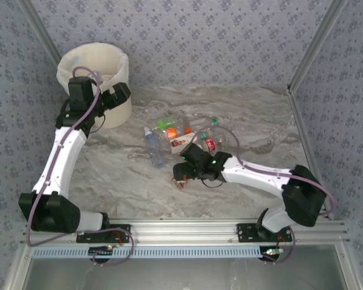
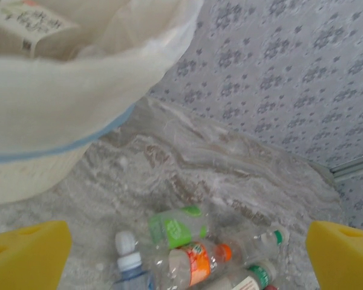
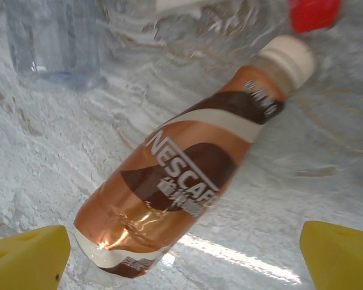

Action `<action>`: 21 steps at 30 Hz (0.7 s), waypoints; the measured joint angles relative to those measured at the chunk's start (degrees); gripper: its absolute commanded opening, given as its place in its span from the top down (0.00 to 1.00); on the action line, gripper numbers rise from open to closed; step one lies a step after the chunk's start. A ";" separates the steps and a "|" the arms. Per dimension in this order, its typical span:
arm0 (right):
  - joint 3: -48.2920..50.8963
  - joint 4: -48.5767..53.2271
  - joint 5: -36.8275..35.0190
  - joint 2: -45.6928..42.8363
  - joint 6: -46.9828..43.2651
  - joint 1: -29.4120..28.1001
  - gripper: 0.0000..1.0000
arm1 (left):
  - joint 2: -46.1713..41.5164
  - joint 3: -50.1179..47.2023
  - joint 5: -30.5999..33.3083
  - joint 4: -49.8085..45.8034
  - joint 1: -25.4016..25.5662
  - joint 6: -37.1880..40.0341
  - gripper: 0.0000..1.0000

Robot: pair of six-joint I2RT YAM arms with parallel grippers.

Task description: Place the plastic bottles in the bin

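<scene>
Bottles (image 1: 181, 136) lie in a loose heap on the worktop (image 1: 127, 181), just beyond the right jaws and well apart from the left ones. The right jaws stand wide apart, low over a brown coffee bottle (image 3: 169, 187) with a white cap. It lies on its side between their fingertips (image 3: 24, 257), and they are not closed on it. The left jaws gape wide too and hold nothing, hanging just beside the bin (image 1: 122, 112), whose bagged rim rises on their left.
</scene>
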State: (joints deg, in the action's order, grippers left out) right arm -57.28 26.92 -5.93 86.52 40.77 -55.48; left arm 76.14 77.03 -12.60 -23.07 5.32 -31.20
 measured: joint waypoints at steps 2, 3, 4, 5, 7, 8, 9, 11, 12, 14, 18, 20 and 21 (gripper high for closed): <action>-2.29 1.11 0.35 3.04 0.00 -0.85 0.00 | -1.27 -1.95 0.33 -0.02 0.00 -0.20 0.01; -3.69 2.01 0.35 4.70 0.07 -1.29 0.00 | -1.66 -2.69 0.44 -0.09 0.00 -0.37 0.00; -5.01 2.97 0.33 6.21 0.20 -1.68 0.00 | -1.79 -3.17 0.61 -0.13 0.00 -0.39 0.00; -5.92 3.78 0.26 7.34 0.24 -1.97 0.00 | -1.79 -3.43 0.61 -0.15 0.00 -0.39 0.00; -7.06 5.64 0.17 9.27 0.42 -2.56 0.00 | -1.79 -4.09 0.83 -0.24 0.00 -0.39 0.01; -7.08 6.56 0.15 9.79 0.59 -2.80 0.00 | -1.79 -4.33 0.87 -0.31 0.00 -0.39 0.00; -7.08 7.89 0.04 10.21 0.85 -3.04 0.00 | -1.79 -4.50 1.05 -0.31 0.00 -0.39 0.00; -6.56 9.66 -0.39 10.40 1.55 -3.23 0.00 | -1.79 -4.87 1.29 -0.31 0.00 -0.39 0.01; -6.14 10.32 -0.66 10.38 1.95 -3.23 0.00 | -1.79 -4.98 1.33 -0.28 0.00 -0.39 0.01; -4.94 10.73 -0.96 10.38 2.47 -3.04 0.00 | -1.79 -5.31 1.46 -0.28 0.00 -0.46 0.01; -2.10 9.73 -1.70 10.38 2.67 -2.16 0.01 | -1.75 -6.27 1.40 -0.20 0.02 -1.36 0.01; -1.27 8.15 -1.79 10.40 1.95 -1.66 0.02 | -1.42 -6.40 1.38 -0.22 0.09 -1.60 0.01; -1.05 7.06 -1.79 10.40 1.53 -1.38 0.04 | -1.18 -6.40 1.38 -0.20 0.24 -1.73 0.01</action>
State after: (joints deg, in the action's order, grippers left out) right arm -58.33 33.98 -7.73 96.92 42.30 -56.86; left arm 74.96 70.63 -11.22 -23.27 5.56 -32.93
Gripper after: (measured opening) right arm 0.979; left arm 0.994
